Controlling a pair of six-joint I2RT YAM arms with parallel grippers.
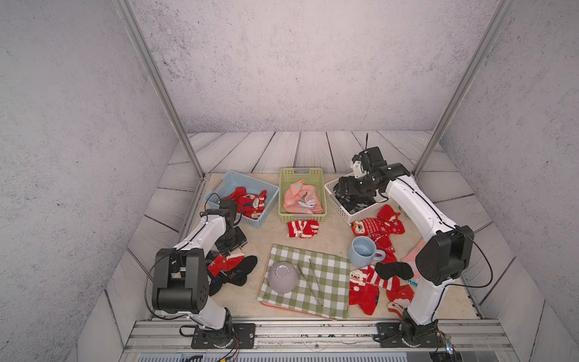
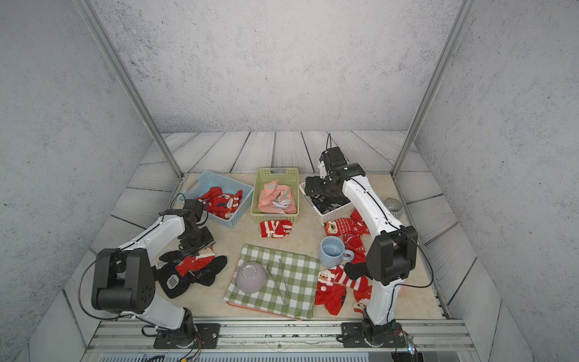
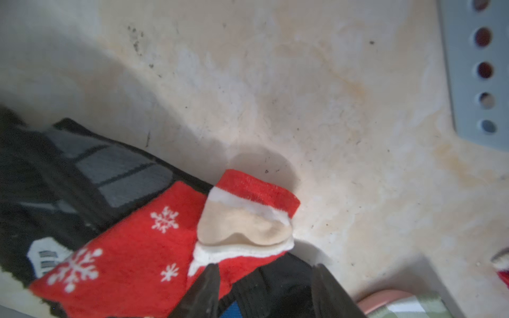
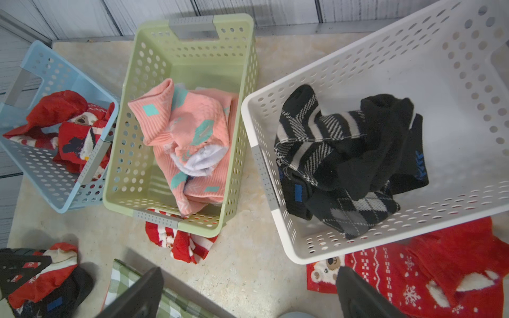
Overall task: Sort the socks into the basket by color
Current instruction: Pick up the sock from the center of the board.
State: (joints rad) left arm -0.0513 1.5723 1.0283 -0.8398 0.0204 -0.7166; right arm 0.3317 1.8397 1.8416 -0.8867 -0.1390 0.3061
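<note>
My left gripper (image 3: 265, 291) is open and low over a pile at the front left. One finger lies on the edge of a red snowflake sock (image 3: 124, 247), and a black sock (image 3: 275, 286) shows in the gap. My right gripper (image 4: 250, 291) hangs open and empty over the near rim of the white basket (image 4: 385, 55), which holds black socks (image 4: 344, 154). The green basket (image 1: 302, 171) holds pink socks (image 1: 302, 197). The blue basket (image 1: 225, 185) holds red socks (image 1: 250, 202). More red socks (image 1: 303, 228) lie loose.
A green-and-white checked cloth (image 1: 326, 275) at the front middle carries an overturned lilac bowl (image 1: 283, 277) and thin sticks (image 1: 315, 282). A blue mug (image 1: 362, 250) stands among red socks (image 1: 379, 225) on the right. A black sock (image 1: 393, 270) lies by the right arm.
</note>
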